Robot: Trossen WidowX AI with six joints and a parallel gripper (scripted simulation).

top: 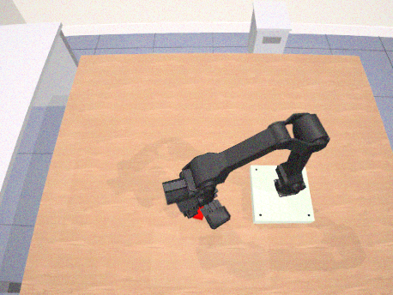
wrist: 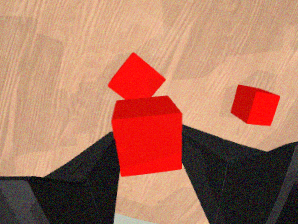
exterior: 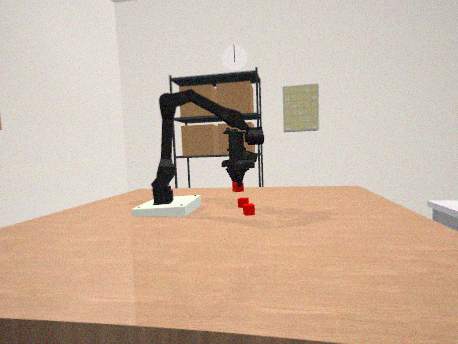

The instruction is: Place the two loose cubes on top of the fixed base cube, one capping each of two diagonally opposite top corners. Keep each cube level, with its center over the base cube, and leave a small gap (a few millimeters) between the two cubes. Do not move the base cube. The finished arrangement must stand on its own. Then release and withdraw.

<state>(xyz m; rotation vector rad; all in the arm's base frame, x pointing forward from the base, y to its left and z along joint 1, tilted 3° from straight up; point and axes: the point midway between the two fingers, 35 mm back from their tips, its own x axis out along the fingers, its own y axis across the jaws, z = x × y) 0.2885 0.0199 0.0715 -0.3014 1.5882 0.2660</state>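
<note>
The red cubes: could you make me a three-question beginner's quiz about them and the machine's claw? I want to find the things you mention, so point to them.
1. How many red cubes does the wrist view show?
2. True or false: the gripper (top: 202, 211) (exterior: 238, 185) (wrist: 147, 135) is holding nothing.
3. Fill in the blank: in the exterior view, the held cube (exterior: 238, 187) (wrist: 150, 145) is ____ the tabletop (exterior: 225, 265) (top: 129, 107) (wrist: 210, 30), while the other two cubes rest on it. (raised above / lying on)

Key: 1. three; 2. false; 3. raised above
</note>
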